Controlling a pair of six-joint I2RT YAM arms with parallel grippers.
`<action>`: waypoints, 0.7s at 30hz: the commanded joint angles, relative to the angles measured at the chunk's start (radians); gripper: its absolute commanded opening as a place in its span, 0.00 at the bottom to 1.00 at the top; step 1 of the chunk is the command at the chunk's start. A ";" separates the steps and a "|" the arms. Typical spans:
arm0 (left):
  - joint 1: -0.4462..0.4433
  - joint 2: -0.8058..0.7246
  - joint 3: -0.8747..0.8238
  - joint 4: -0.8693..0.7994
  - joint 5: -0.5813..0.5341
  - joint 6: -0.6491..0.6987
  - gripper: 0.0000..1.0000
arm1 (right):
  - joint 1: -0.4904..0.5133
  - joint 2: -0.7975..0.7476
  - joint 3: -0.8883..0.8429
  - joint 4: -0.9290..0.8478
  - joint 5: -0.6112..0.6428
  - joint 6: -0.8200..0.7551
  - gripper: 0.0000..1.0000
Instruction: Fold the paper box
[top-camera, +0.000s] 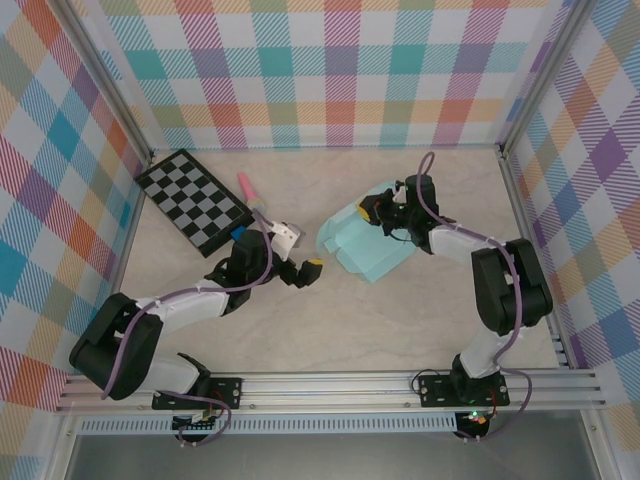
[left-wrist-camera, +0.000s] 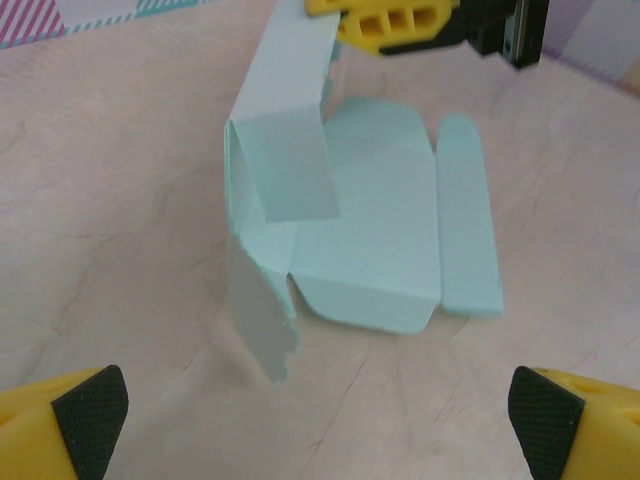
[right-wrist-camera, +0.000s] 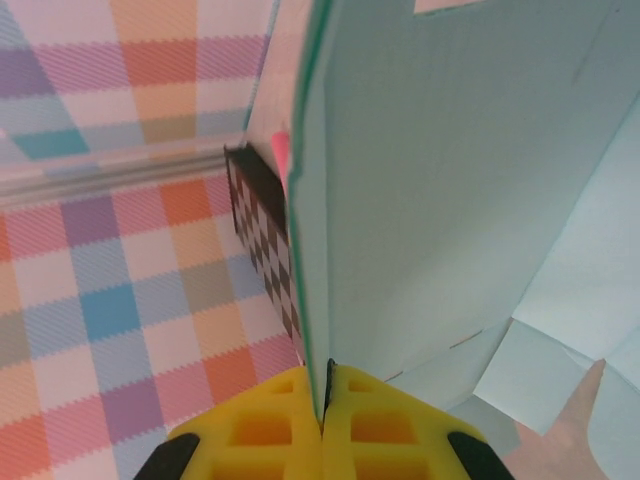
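1. Stage of folding: the paper box (top-camera: 365, 248) is seen right of centre on the bench (top-camera: 300, 335). Most of its die-cut sheet is laid flat, and one long side panel (left-wrist-camera: 285, 120) is raised upright. The folding is judged to be at an early step, since the other walls are not yet erected.
2. The right claw (right-wrist-camera: 325, 420) is clenched on the top edge of the raised panel, the thin card being pinched between its yellow fingertips. The right arm is reached forward from its base and bent inward over the sheet.
3. The left claw (left-wrist-camera: 320, 425) is released, its jaws spread wide and nothing gripped. It is held well above the bench, aimed at the box from the near side and kept apart from it. The left arm is stretched diagonally toward the centre.
4. Next move, as a judgement: the raised panel should be kept steady while the left claw is brought to a flat part, such as the rounded flap (left-wrist-camera: 465, 230), so that it can be lifted and creased without tearing.
5. A checkerboard (top-camera: 195, 200) and a pink item (top-camera: 246, 185) are shown at far left, well apart from the box.
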 joint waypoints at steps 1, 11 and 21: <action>0.030 0.030 0.049 -0.062 0.063 0.189 1.00 | -0.005 0.043 0.035 0.067 -0.158 -0.131 0.00; 0.080 0.084 0.243 -0.483 0.290 0.684 1.00 | -0.128 0.036 0.113 -0.186 -0.416 -0.358 0.00; 0.019 0.297 0.264 -0.151 0.214 0.541 0.89 | -0.158 0.051 0.090 -0.167 -0.440 -0.326 0.00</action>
